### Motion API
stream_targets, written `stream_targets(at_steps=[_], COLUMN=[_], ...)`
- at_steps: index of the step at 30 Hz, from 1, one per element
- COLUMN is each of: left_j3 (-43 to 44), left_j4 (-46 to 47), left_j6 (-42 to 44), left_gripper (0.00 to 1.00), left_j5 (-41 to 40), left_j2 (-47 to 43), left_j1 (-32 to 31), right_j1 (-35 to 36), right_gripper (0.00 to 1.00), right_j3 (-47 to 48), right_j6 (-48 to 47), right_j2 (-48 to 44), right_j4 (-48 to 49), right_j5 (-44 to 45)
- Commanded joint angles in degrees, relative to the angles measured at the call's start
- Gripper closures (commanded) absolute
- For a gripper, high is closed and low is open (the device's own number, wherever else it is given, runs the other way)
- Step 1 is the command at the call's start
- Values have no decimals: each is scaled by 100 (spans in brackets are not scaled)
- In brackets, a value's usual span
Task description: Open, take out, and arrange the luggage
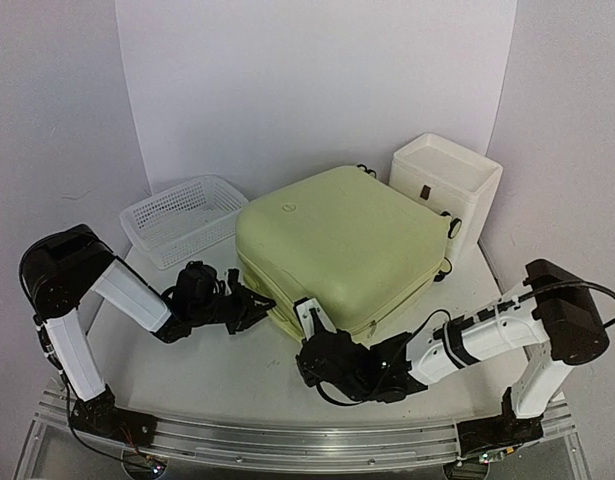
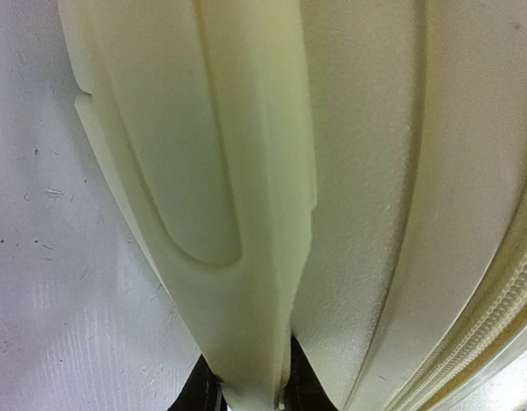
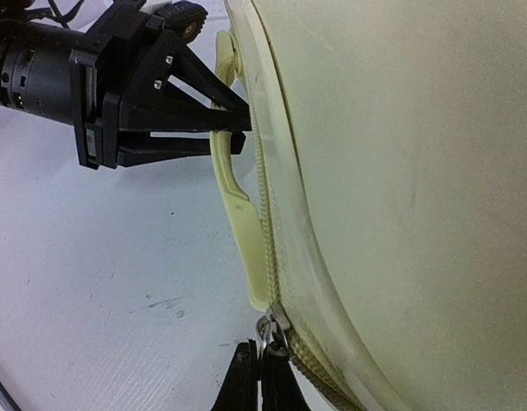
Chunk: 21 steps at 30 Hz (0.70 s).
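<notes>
White surface (image 1: 207,370): toward its near edge the right pincer (image 3: 261,368) is clenched on the metal zipper pull (image 3: 272,330) of the large pale yellow-green hard-shell suitcase (image 1: 337,240), which lies flat mid-surface. Leftward, the left pincer (image 3: 237,130) grasps its moulded side handle (image 3: 237,214). Behind it, a white mesh basket (image 1: 182,215) sits far-left and a white open-topped box (image 1: 447,180) far-right.

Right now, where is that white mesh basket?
In the overhead view the white mesh basket sits at the back left, right beside the yellow-green suitcase, on the opposite side from the white box.
</notes>
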Motion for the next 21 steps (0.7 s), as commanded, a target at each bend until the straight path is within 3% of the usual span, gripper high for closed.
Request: stream_targets(at_steps=[1, 6, 12, 15, 17, 19, 21], left_j3=[162, -49, -524, -606, -718, -874, -1078], left_j4=[1015, 1445, 2770, 2842, 2842, 2842, 2823], left_j6=[969, 1046, 808, 955, 909, 1012, 1137], left_gripper=[100, 100, 100, 100, 95, 87, 79], left_j5=[214, -196, -435, -396, -458, -572, -742], left_j2=[113, 258, 670, 757, 775, 679, 484], left_j1=[-945, -1457, -1545, -1551, -1555, -1552, -1546], right_j1=[432, 432, 402, 329, 318, 317, 318], right_gripper=[100, 100, 100, 100, 91, 71, 60], right_j3=[692, 885, 1384, 1483, 1520, 1555, 1583], right_j6=[-20, -132, -420, -489, -603, -676, -682], right_j2=[3, 168, 524, 579, 563, 508, 390], right_j4=[1060, 1214, 1262, 1262, 1257, 1168, 1012], right_j5=[-420, -221, -58, -225, -395, -553, -646])
